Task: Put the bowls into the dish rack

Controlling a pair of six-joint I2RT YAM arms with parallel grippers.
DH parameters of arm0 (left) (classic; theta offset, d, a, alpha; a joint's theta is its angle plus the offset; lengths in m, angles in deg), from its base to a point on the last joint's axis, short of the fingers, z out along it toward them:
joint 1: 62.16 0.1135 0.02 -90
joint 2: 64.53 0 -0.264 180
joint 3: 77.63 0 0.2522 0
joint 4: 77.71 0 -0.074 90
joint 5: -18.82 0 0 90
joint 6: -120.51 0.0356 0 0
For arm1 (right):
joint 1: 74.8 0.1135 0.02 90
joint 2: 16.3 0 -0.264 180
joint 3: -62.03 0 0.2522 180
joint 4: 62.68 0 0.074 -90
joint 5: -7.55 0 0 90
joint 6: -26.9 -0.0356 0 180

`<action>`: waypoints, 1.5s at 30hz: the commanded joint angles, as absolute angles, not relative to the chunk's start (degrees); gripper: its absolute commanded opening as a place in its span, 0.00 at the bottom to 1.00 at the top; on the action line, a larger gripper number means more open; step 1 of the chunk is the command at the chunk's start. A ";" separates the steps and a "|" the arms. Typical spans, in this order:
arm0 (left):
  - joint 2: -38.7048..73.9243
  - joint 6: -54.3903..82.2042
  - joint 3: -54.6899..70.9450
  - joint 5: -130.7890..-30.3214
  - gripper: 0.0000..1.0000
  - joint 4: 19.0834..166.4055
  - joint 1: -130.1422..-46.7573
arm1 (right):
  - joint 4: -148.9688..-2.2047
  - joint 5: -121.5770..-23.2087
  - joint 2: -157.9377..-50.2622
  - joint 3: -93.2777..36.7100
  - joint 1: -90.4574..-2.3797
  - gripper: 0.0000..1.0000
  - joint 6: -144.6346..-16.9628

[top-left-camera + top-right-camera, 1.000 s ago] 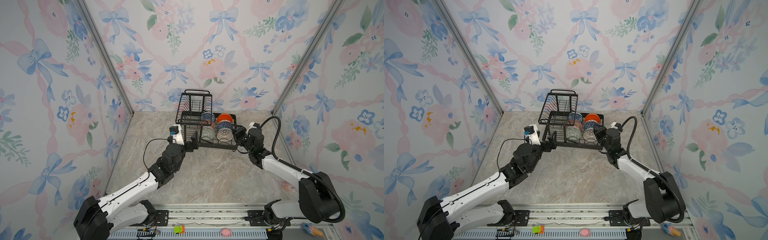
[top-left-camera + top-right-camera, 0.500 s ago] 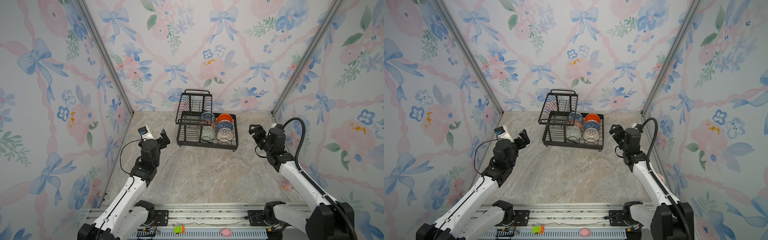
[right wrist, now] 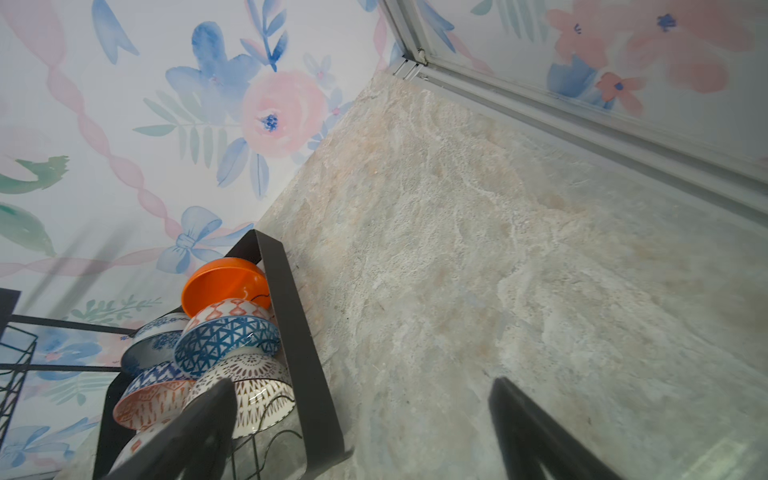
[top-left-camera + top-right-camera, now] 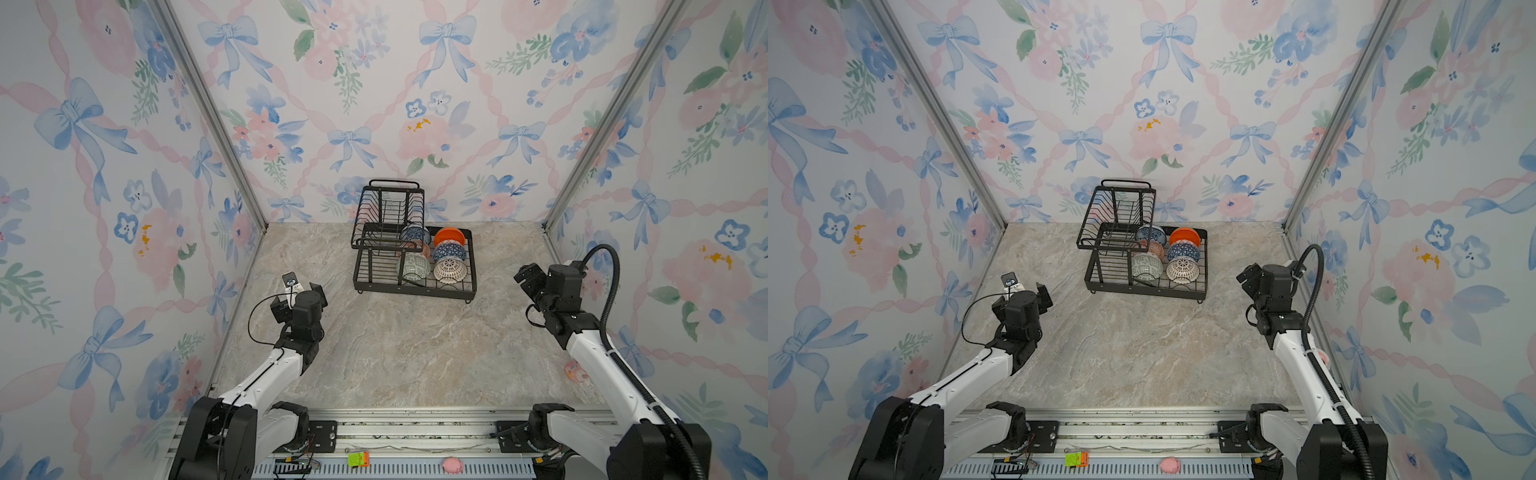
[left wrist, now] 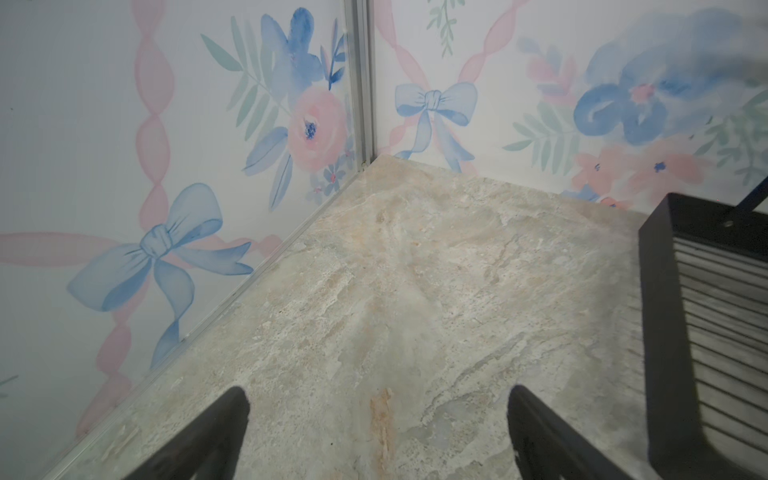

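The black wire dish rack (image 4: 411,291) (image 4: 1142,293) stands at the back middle of the table. In its lower tray lie several bowls: plain orange (image 4: 449,236), dark blue geometric (image 4: 448,251), white lattice (image 4: 449,269), grey-green (image 4: 414,266), blue-and-white (image 4: 415,233) and red-orange patterned (image 4: 420,249). My left gripper (image 4: 311,289) (image 5: 378,395) hovers left of the rack, open and empty. Off to the rack's right, my right gripper (image 4: 525,276) (image 3: 361,386) is open and empty too. The right wrist view shows the orange bowl (image 3: 224,282) and the rack's frame (image 3: 291,332).
Flowered walls close in on the left, back and right. A small pink thing (image 4: 575,372) lies by the right wall. On the front rail (image 4: 415,419) sit a green-orange piece (image 4: 358,459) and a pink piece (image 4: 452,464). Bare marble table (image 4: 395,353) lies before the rack.
Both grippers were at the rack's front corners a second ago. Both arms have drawn back and outward, left to the left and right to the right. The right gripper has opened.
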State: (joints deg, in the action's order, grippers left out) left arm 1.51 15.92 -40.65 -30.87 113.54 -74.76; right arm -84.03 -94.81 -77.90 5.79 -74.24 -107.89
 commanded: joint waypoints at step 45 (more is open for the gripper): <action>25.41 27.64 -51.20 -56.31 0.98 160.33 -65.59 | -24.07 -125.66 -104.52 23.92 -59.07 0.97 -57.99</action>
State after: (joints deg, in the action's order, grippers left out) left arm 25.07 26.48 -50.86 -55.85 159.18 -65.38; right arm -27.95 -124.12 -103.98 23.56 -59.34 -60.40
